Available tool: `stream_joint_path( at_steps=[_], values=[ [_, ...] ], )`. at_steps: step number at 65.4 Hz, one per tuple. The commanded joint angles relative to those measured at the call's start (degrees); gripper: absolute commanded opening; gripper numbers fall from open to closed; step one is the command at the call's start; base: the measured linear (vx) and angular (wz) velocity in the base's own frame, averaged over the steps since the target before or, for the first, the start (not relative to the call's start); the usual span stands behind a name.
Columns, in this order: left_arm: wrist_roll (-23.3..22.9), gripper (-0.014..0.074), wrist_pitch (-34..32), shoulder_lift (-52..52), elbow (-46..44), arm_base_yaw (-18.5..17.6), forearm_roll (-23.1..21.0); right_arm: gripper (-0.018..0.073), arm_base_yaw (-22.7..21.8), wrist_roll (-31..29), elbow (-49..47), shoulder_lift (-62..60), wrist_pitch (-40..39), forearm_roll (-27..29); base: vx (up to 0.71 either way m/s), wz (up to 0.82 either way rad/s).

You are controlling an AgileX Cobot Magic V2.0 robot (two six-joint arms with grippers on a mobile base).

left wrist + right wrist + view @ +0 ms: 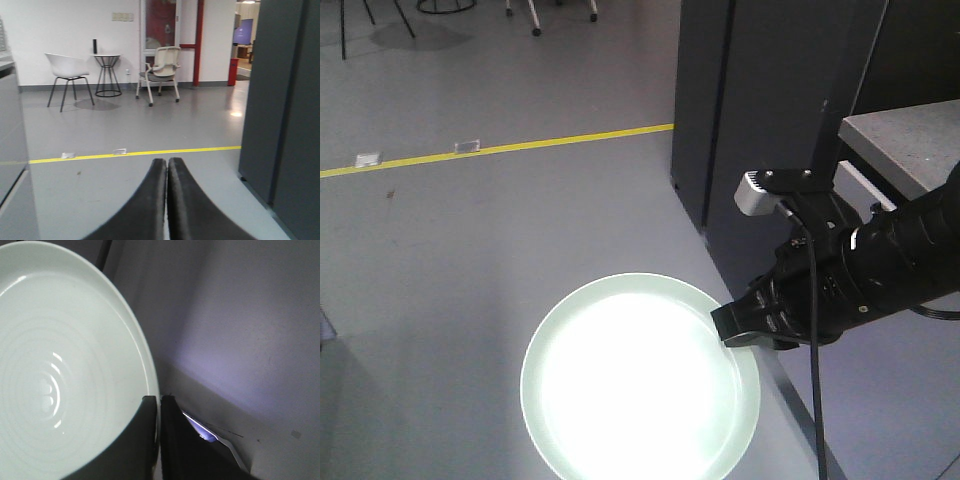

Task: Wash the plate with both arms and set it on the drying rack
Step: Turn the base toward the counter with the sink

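In the front view, the plate (640, 390) fills the lower centre of the frame. It is pale mint green and its inside is washed out by glare. The right arm (890, 255) reaches in from the right edge, with a small grey-white block (752, 192) sitting above its wrist. The right end effector (735, 325) meets the plate at its right-hand rim, at the upper right of the disc.

The right wrist view shows this grip closely. The plate (60, 365) takes up the left half of the frame, and the right end effector (159, 410) at bottom centre is pinched narrowly on the rim, with one finger inside the plate and the other outside.

In the left wrist view, the left end effector (167, 162) sits at bottom centre with its two fingers pressed together and nothing between them. Beyond it are the grey floor (150, 125), a yellow line (175, 151) and a dark cabinet (280, 100) on the right. No plate shows in this view.
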Motion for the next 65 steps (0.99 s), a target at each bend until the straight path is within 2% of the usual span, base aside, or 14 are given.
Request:
stream_joint_path(
  at_steps=[1,65],
  values=[
    [-0.19,-0.0006,-4.26,-0.82,-1.5,-0.05,-0.39,-0.0001,0.0,-0.53,-1.53,-1.77,-1.67,1.83,0.09,-0.33],
    [-0.19,-0.0006,-4.26,-0.82,-1.5,-0.05,-0.39,-0.0001,0.0,-0.53,-1.53,-1.77,-1.67,1.83,0.07,-0.34]
  ],
)
